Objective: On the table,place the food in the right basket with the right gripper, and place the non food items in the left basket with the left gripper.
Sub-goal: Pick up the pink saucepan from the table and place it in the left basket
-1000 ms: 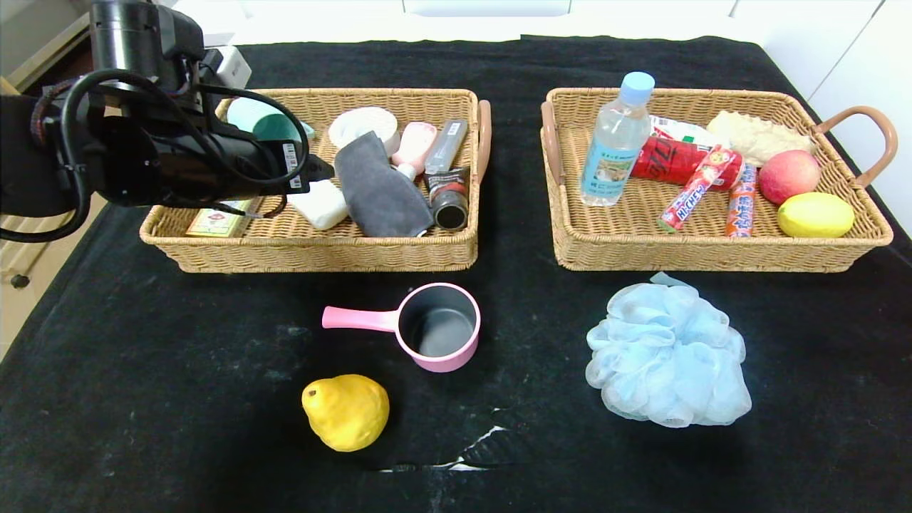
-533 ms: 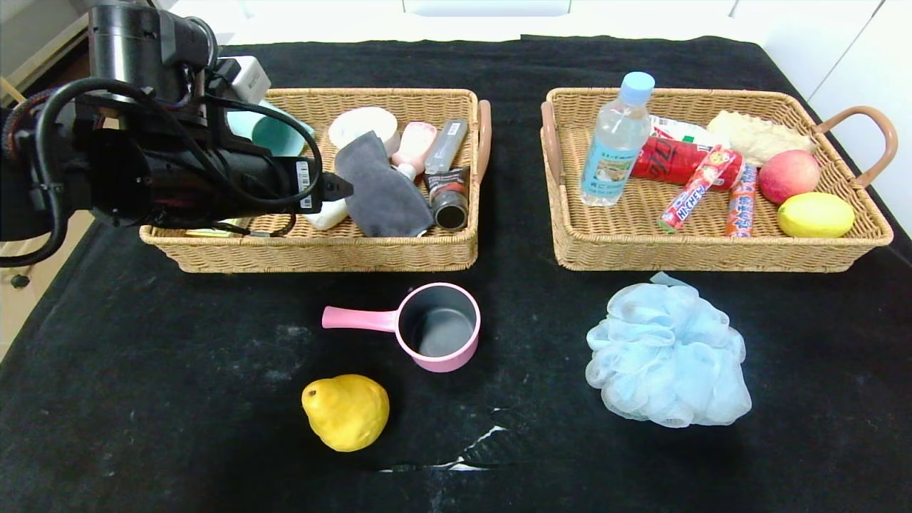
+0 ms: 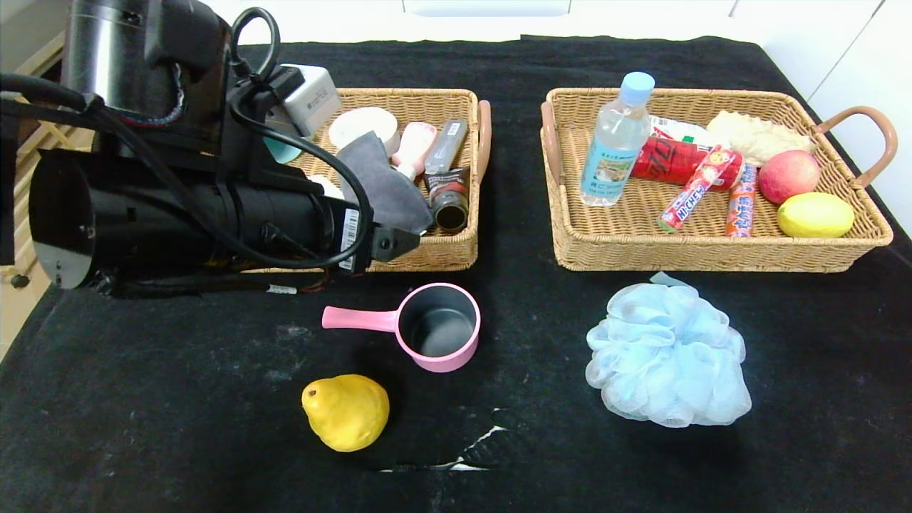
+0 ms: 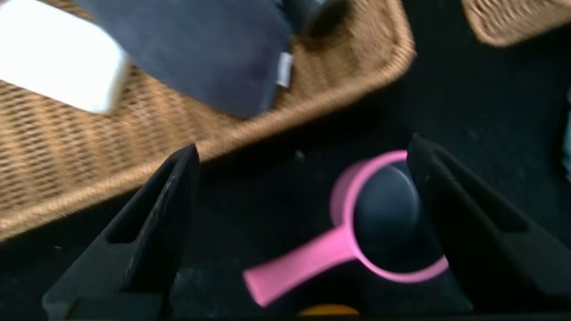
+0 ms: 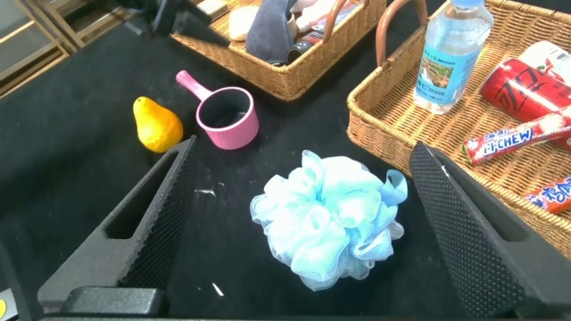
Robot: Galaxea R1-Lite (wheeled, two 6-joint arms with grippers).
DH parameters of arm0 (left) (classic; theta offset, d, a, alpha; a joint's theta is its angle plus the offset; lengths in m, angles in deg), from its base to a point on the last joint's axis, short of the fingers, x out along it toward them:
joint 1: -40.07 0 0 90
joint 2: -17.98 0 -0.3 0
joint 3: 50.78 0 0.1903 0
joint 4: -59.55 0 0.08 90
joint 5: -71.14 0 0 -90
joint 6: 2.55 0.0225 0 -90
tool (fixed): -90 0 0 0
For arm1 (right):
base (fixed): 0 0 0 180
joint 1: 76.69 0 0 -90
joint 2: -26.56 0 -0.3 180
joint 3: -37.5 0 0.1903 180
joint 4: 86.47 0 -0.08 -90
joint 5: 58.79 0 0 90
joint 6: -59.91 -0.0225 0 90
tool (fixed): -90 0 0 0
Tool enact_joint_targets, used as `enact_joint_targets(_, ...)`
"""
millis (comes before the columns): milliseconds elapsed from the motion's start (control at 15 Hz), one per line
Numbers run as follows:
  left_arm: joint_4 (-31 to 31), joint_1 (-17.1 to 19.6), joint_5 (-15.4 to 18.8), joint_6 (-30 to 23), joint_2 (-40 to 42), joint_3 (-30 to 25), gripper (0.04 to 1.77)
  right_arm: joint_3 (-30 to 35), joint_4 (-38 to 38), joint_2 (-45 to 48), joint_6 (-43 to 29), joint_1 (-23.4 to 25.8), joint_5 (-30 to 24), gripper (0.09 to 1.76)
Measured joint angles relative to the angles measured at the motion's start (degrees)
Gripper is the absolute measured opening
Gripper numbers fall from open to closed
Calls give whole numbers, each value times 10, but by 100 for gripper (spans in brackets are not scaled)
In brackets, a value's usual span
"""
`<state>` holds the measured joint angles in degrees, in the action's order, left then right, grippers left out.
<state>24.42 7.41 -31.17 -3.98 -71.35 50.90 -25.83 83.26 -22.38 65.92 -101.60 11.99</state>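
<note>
below your left gripper (image 4: 299, 232), spread open, sits the pink pot (image 3: 436, 327) on the bench (image 3: 178, 399): light, rigid, slick; pinch its handle or rim

Bystander items in the two wicker trays, upper half of the head view

Upper left of centre: a grey cloth (image 3: 382, 187) lies draped beside a white tape roll (image 3: 363, 125), a pink-and-white tube (image 3: 412, 149), a grey tube (image 3: 446, 145) and a dark cylindrical jar (image 3: 449, 207) on its side, with a sliver of teal cup (image 3: 283, 150) showing further left. Upper right: a red packet (image 3: 666, 159) lies under a Hi-Chew candy stick (image 3: 697, 187), a pale lumpy bread-like piece (image 3: 755, 137) sits at the back, and a red apple (image 3: 789, 176) touches a smooth yellow lemon (image 3: 815, 214) in the corner
</note>
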Motion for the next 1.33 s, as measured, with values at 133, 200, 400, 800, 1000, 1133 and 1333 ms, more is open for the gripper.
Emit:
enact_joint_targets(133, -41, -37, -21, 0, 1, -1, 169, 0, 0, 0, 0, 0, 0, 171)
enact_joint_targets(200, -62, -54, -33, 0, 0, -1, 169, 0, 0, 0, 0, 0, 0, 171)
enact_joint_targets(400, -77, -98, -46, -1, -9, 6, 170, 1, 0, -1, 0, 0, 0, 171)
enact_joint_targets(800, -96, -157, -76, -6, -56, 29, 170, 1, 0, -1, 0, 0, 0, 171)
enact_joint_targets(1000, -98, -172, -85, -7, -84, 35, 170, 1, 0, -1, 0, 0, -1, 171)
enact_joint_targets(1133, -98, -176, -91, -7, -102, 38, 171, 0, 0, 0, 0, 0, -1, 171)
enact_joint_targets(1333, -97, -176, -97, -10, -125, 48, 171, 0, 0, 2, 0, 0, -1, 171)
